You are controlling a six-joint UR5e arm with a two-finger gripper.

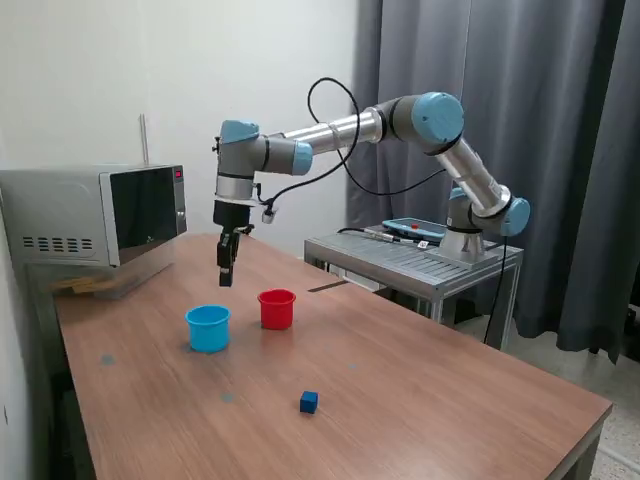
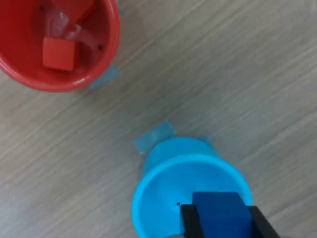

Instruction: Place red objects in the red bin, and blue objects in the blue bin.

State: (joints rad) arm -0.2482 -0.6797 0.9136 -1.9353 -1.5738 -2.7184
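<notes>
The hand [image 2: 222,220] pinches a dark blue cube [image 2: 220,210] btwn its two black fingers [image 2: 190,223]. In the wrist view the cube sits over the open mouth of the light blue cup [image 2: 153,198], w/ the cup below it. In the exterior view the hand [image 1: 226,270] hangs in the air above the counter [image 1: 420,390], up and a bit behind the blue cup [image 1: 208,327], not touching it.

The wrist view looks down into the red cup [image 2: 106,44] and shows a red cube [image 2: 59,53] lying inside, plus bits of blue tape [image 2: 153,136] on the wood by both cups. The exterior view can't see into either cup. It does show the red cup [image 1: 277,308] just beside the blue one, on the exterior view's right, and a 2nd blue cube [image 1: 308,402] alone on the counter, well apart from the cups, nearer the front edge.

A microwave [image 1: 95,215] sits at the back, on the exterior view's left. Lots of bare wood lies around the cups and the loose cube.
</notes>
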